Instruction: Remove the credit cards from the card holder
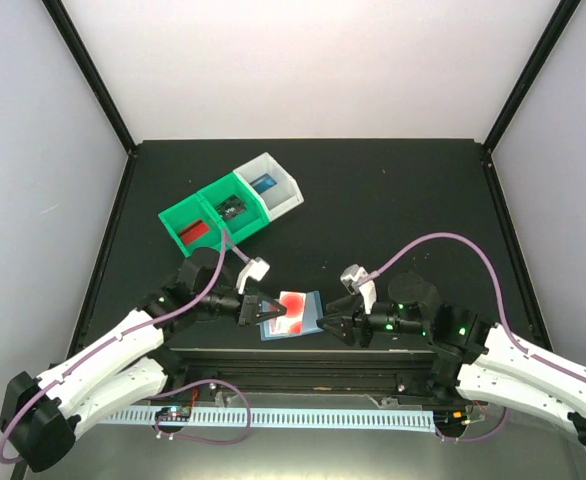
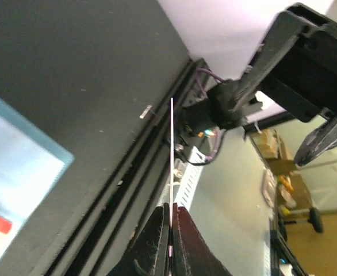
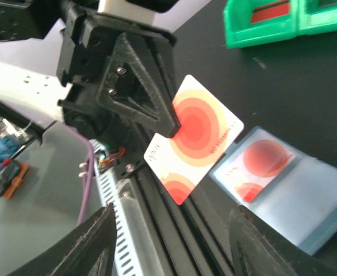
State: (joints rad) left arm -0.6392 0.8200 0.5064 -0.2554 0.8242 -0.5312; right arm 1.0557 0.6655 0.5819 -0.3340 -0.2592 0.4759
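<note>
My left gripper [image 1: 263, 310] is shut on a white credit card with red rings [image 3: 194, 135], lifted off the table over its front edge. In the left wrist view the card [image 2: 171, 149] shows edge-on between the closed fingers [image 2: 157, 230]. The pale blue card holder [image 1: 285, 333] lies open flat on the black table just right of that gripper. Another red-marked card [image 3: 260, 167] shows inside the holder [image 3: 306, 207]. My right gripper [image 1: 333, 325] sits at the holder's right edge, open, with nothing between its fingers [image 3: 94, 241].
Two joined green bins [image 1: 213, 215] and a white bin [image 1: 273, 185] stand at the back left. They hold a red card [image 1: 193, 231], a dark card [image 1: 231, 208] and a blue card [image 1: 264, 184]. A metal rail [image 1: 303, 362] runs along the table's front edge.
</note>
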